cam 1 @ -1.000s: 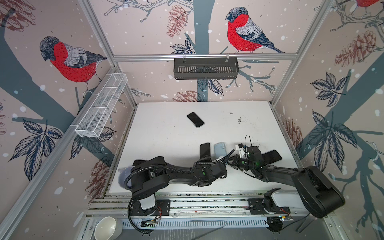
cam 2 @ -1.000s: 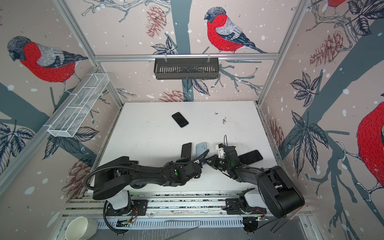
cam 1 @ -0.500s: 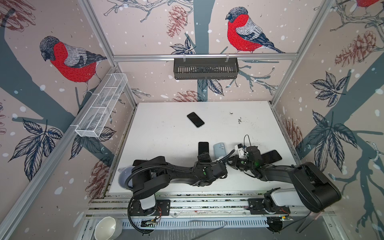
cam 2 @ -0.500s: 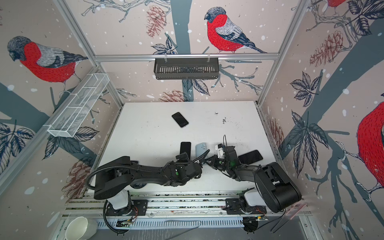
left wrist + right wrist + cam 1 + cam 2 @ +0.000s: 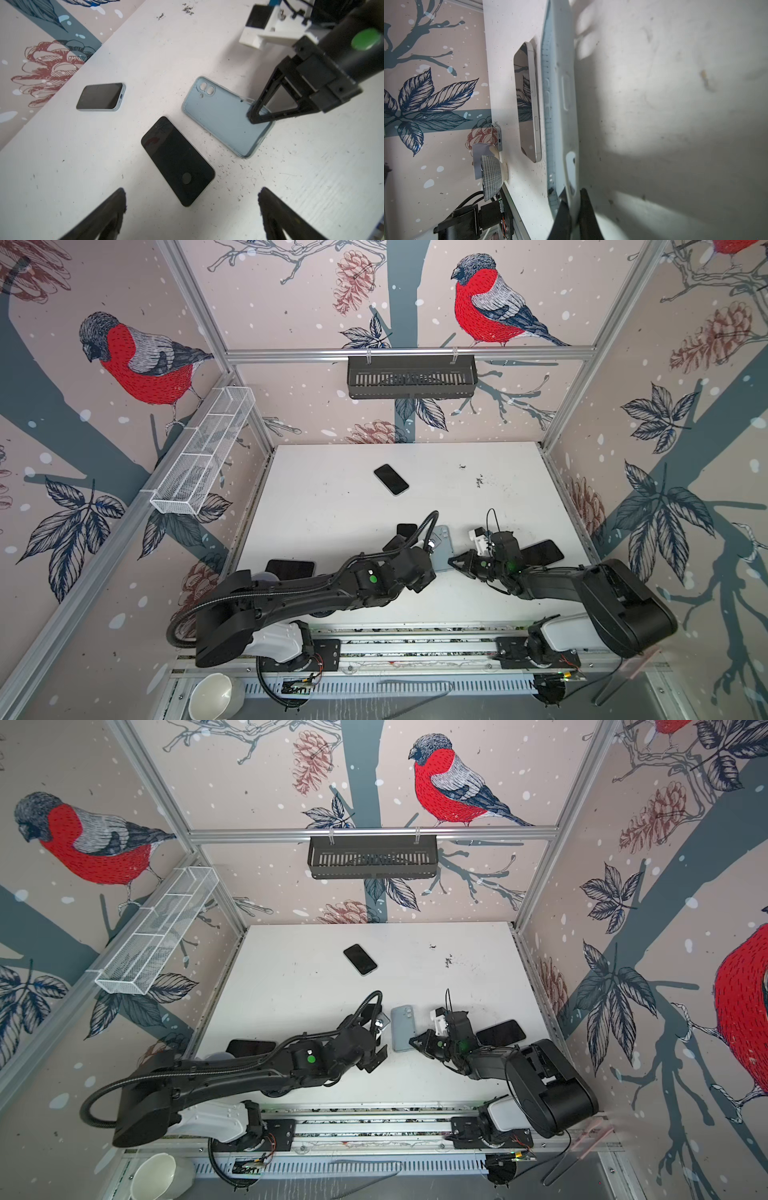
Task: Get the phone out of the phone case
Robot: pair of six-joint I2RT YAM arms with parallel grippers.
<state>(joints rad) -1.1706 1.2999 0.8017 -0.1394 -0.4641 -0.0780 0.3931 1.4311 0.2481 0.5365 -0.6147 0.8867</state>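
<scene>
Looks to me like the main job isn't done yet. The flat black phone (image 5: 176,162) lies on the white desk (image 5: 62,166) in the middle of the left wrist view. It's just beside the empty light-blue soft phone case (image 5: 222,118), with a thin strip of desk between them.

Your left gripper (image 5: 192,190) hangs well up over the near end of the phone. Its jaws are spread wide with nothing in them.

Your right gripper (image 5: 252,119) has its jaws pinched narrow on the rim of the case. That's the case's lower right corner in that view, the end away from the camera cutouts.

So I'd call this the let-go step. For the next move, you open the right jaws to drop that rim, then bring the left gripper back down. Go gently on the right, since a soft case like that could cling to a jaw and drag. And keep your left jaws from nudging the phone back toward the case.
</scene>
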